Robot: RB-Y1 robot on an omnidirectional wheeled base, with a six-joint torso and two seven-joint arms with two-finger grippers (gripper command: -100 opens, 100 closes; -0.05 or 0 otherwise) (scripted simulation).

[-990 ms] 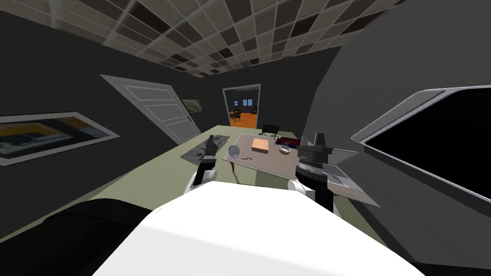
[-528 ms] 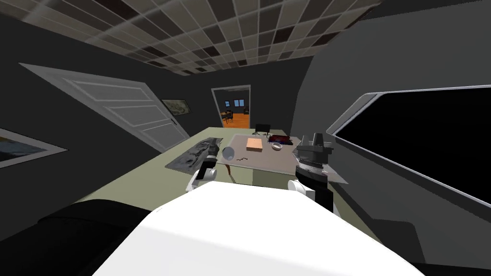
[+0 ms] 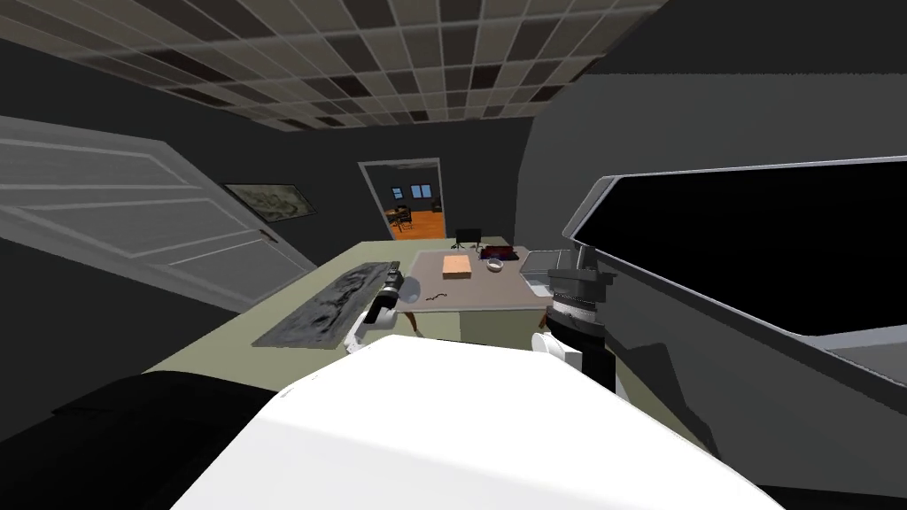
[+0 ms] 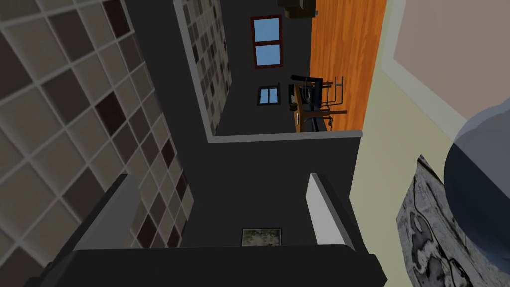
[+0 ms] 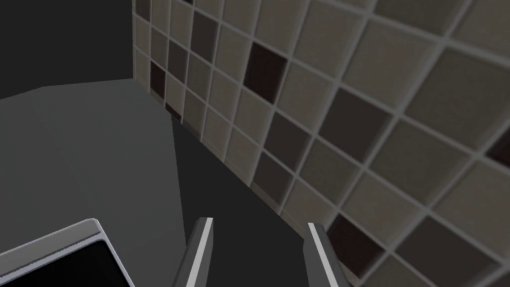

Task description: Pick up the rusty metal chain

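Observation:
The chain (image 3: pixel 436 297) is a small dark squiggle near the front left of the grey-brown table (image 3: pixel 483 294), ahead of me. My left gripper (image 3: pixel 391 278) is raised by the table's near left corner, short of the chain. In the left wrist view the left gripper (image 4: pixel 219 199) is open and holds nothing. My right gripper (image 3: pixel 582 262) stands upright at the table's right side. The right wrist view shows the right gripper (image 5: pixel 259 244) open and holding nothing.
On the table are a tan box (image 3: pixel 457 265), a white bowl (image 3: pixel 494 264), a dark red item (image 3: pixel 499 253), a grey laptop (image 3: pixel 540 263) and a clear round object (image 3: pixel 412 288). A grey rug (image 3: pixel 332 305) lies left of the table. A white door (image 3: pixel 133 212) stands left, and a black window (image 3: pixel 753 239) is on the right.
I have moved forward and turned. The door has swung wider on the left and the window has grown on the right. The right arm holds its pose and the left has tilted and lowered a little, with the grippers still open.

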